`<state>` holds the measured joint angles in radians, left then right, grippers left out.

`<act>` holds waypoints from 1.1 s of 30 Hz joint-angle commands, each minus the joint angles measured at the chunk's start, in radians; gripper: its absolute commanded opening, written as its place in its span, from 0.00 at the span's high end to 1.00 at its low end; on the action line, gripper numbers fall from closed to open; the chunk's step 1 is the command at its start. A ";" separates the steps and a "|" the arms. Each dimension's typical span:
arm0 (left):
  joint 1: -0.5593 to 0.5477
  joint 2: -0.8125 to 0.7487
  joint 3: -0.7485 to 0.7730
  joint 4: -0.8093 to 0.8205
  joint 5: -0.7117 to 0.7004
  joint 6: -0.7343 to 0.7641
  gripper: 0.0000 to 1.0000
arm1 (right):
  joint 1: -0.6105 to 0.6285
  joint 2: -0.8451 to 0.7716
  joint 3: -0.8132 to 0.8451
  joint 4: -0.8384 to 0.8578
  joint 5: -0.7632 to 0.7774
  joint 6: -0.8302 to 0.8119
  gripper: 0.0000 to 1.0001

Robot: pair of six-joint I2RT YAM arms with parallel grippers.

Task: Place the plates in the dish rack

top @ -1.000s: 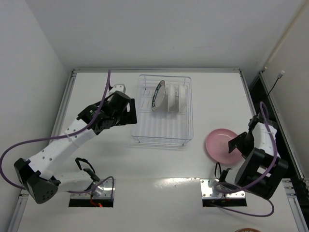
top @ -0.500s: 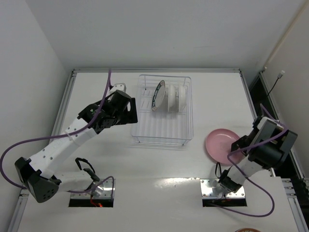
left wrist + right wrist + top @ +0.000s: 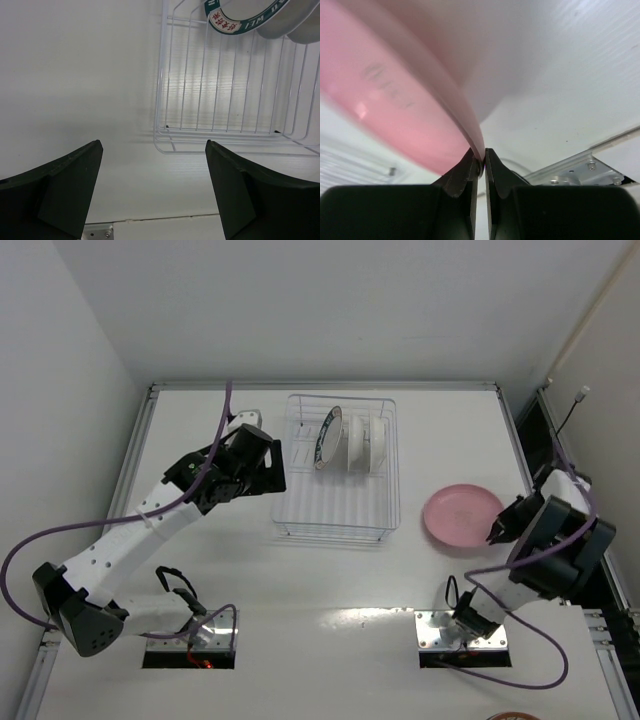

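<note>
Right hand (image 3: 480, 162) clamping rim of plain pink round plate (image 3: 460, 515), dark fingers pressing both faces of thin smooth edge. Pink plate sitting right of rectangular white wire dish rack (image 3: 340, 533), well apart from it, over white bench (image 3: 450, 430). Left hand (image 3: 152, 146) gaping wide, gripping nothing, hovering just beside rack's left wall. Rack holding three plates, all standing on edge at far end: white round plate with dark teal rim band (image 3: 327, 437) leaning, two pale glossy round plates (image 3: 365, 443) standing beside it. Thin parallel wires forming rack's floor and walls.
</note>
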<state>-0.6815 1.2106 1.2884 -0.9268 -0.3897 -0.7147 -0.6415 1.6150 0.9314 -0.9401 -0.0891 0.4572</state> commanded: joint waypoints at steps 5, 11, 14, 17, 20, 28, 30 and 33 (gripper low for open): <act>-0.012 0.007 0.038 0.025 -0.008 0.012 0.18 | 0.131 -0.355 0.407 -0.207 0.086 0.175 1.00; -0.012 0.007 0.029 0.034 0.011 0.012 0.18 | 0.383 -0.262 0.733 -0.281 0.129 0.282 1.00; -0.012 0.007 0.029 0.034 -0.007 0.012 0.18 | 0.611 -0.180 0.912 -0.302 0.260 0.343 1.00; -0.012 -0.005 0.038 0.013 -0.058 0.021 0.18 | 0.810 0.148 1.378 -0.472 0.393 0.327 1.00; -0.012 -0.017 0.038 -0.001 -0.129 0.041 0.18 | 0.896 0.274 1.469 -0.473 0.356 0.360 1.00; -0.012 -0.103 0.026 -0.058 -0.216 0.041 0.18 | 1.034 0.437 1.518 -0.454 0.406 0.380 1.00; -0.012 -0.112 0.013 -0.058 -0.216 0.050 0.18 | 1.068 0.462 1.518 -0.444 0.431 0.390 1.00; -0.012 -0.155 -0.021 -0.058 -0.216 0.050 0.18 | 1.115 0.508 1.528 -0.444 0.472 0.414 1.00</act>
<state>-0.6823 1.0969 1.2861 -0.9798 -0.5716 -0.6807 0.4255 2.1105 2.4054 -1.3674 0.3168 0.8272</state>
